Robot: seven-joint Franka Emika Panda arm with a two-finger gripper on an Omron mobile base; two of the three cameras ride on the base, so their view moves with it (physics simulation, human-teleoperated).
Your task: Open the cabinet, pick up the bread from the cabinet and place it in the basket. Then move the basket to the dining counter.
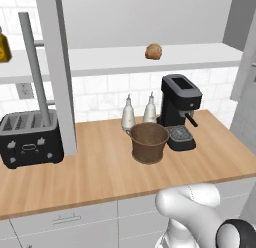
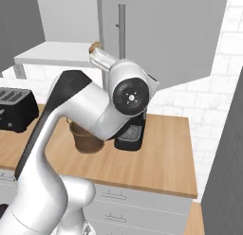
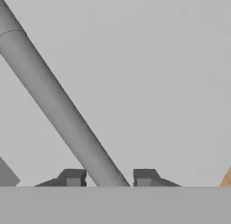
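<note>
Seemingly, the door-opening step is what is in hand. In the hand view, the bar handle (image 3: 63, 110) is seen running from the upper left down to the bottom centre, passing between the two fingers (image 3: 73, 177) of the gripper (image 3: 108, 178) — the fingers stand narrow, one on each side of the bar, but whether they actually press on it cannot be told. That straddling placement suits a pull on the handle, which is judged to be why the hand is set so close against the grey door face.

In the left base view, at the upper left of the frame, one cabinet door (image 1: 60, 72) is seen edge-on, swung out towards the camera, so the white shelf (image 1: 190, 56) behind it is exposed. The bread (image 1: 153, 51) lies on that shelf in the upper centre, apart from everything else — reachable once the doors are out of the way. Directly below it, at the centre of the frame, the basket (image 1: 149, 142) stands upright and open-mouthed on the worktop (image 1: 100, 172), just beside the coffee machine (image 1: 178, 111), with two bottles (image 1: 128, 113) behind it; such a spot makes a short drop from shelf to basket likely. A toaster (image 1: 30, 138) sits at the left.

In the right base view, the arm (image 2: 76, 115) is raised across the centre, hiding part of the basket, and a second door (image 2: 161, 35) fills the upper right.
</note>
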